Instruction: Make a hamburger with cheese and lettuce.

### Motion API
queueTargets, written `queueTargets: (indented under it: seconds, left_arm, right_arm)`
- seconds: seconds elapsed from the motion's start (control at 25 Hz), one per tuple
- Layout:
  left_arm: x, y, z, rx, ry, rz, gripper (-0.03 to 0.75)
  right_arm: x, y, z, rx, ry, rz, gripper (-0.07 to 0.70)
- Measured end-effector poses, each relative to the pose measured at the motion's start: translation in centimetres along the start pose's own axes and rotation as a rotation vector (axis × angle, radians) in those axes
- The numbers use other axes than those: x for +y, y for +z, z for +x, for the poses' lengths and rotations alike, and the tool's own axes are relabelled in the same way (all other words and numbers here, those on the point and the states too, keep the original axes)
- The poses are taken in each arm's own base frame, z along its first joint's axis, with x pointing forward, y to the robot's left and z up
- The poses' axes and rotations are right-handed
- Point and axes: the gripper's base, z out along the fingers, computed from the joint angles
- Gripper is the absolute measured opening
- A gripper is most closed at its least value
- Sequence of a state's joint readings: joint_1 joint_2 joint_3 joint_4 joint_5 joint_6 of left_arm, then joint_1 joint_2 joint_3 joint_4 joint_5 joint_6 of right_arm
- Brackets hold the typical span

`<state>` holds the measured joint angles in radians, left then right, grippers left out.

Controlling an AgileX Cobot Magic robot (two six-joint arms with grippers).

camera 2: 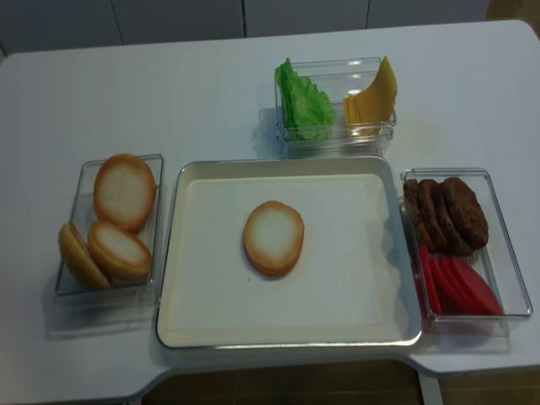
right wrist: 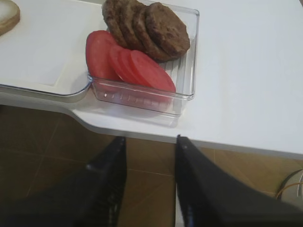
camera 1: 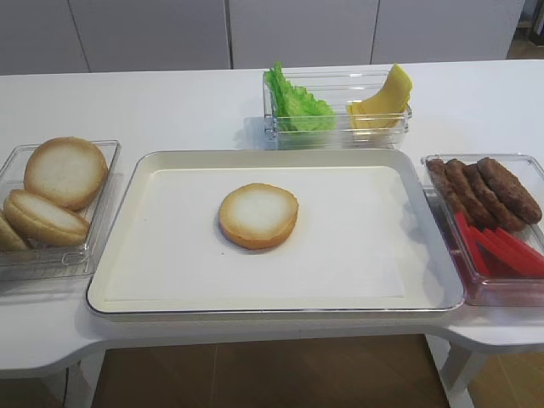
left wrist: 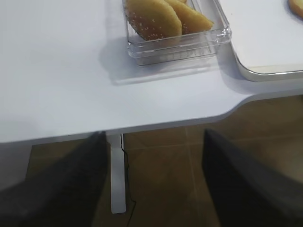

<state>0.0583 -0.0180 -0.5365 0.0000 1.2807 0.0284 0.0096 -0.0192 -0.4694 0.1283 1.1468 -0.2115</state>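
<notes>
1. The left gripper [left wrist: 154,184], two dark blurred fingers, is hanging higher than the table edge over the brown floor, its jaws standing wide apart with nothing between them.
2. Just ahead of it the edge of the white table [left wrist: 61,85] is showing, and farther ahead a clear plastic bun box [left wrist: 180,45] is holding golden sesame-topped bun halves [left wrist: 154,19].
3. The right gripper [right wrist: 150,184], two black tapering fingers, is likewise hanging off the table edge above the floor, its jaws parted with a plain gap and gripping nothing.
4. Directly ahead of the right gripper a clear rectangular plastic box [right wrist: 142,97] is sitting near the table edge; red tomato slices [right wrist: 128,61] are leaning in its near end and brown round meat patties [right wrist: 151,28] are standing in its far end.
5. Ahead and to the left of the right gripper, and ahead and to the right of the left one, a cream rectangular metal-rimmed tray [camera 1: 170,280] is lying between the two boxes.
6. The hamburger [camera 1: 258,215], so far one round bun half with a pale cut face and golden-brown rim, is lying cut face up near the tray's middle, well apart from both grippers.
7. Farthest off, beyond the tray, a clear two-compartment container [camera 1: 340,127] is holding the bright green frilly lettuce [camera 1: 293,104] in its left compartment and the thin pale-yellow bent cheese [camera 1: 382,98] slices in its right one.
</notes>
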Motion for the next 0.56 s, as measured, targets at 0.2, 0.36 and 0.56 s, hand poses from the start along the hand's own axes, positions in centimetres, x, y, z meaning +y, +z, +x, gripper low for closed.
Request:
queueTargets:
  seconds: [0.2,0.36,0.56]
  left_arm:
    - [0.01,0.18,0.1,0.007,0.024,0.007,0.469]
    - [0.02,0.24,0.03,-0.002,0.037,0.006,0.469]
    - [0.01,0.59,-0.04,-0.019,0.046,0.005,0.469]
  right_arm:
    - [0.0,0.0,0.0,0.0,0.0,0.0,0.281]
    - [0.0,0.0,0.0,0.0,0.0,0.0,0.281]
    - [0.0,0.0,0.0,0.0,0.0,0.0,0.281]
